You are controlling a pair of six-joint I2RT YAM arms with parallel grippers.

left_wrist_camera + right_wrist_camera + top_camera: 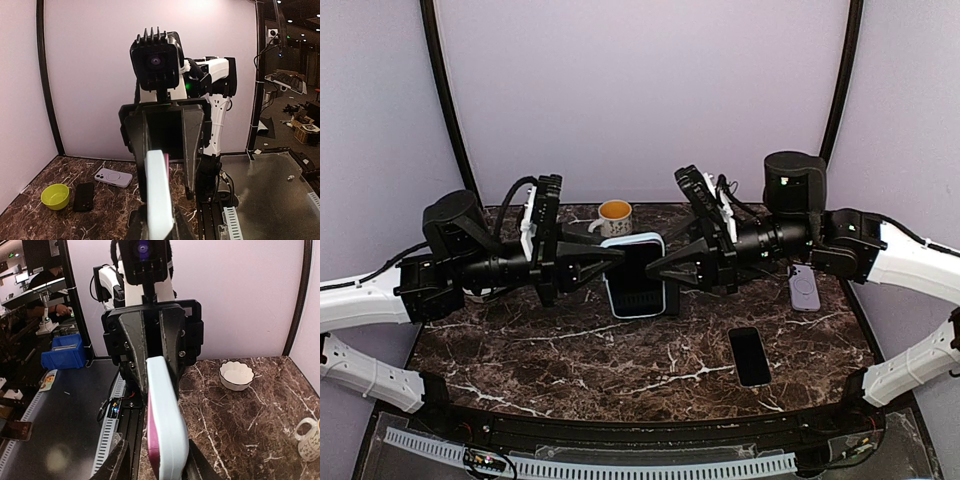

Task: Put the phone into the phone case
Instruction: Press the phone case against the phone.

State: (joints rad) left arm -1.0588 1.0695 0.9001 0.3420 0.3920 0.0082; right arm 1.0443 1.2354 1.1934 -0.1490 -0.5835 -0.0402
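Phone case [642,239] is held in mid-air above the marble table [570,350], between the two arms, so that both of its side edges can be reached; the dark phone [638,270] is seen inside the pale blue rim and is judged to be largely seated already. One side edge is clamped by the left gripper [612,256], by which the weight is carried, while the fingers of the right gripper [658,268] are seen parted around the opposite edge, a gap being visible on one side, so no firm grip is judged there
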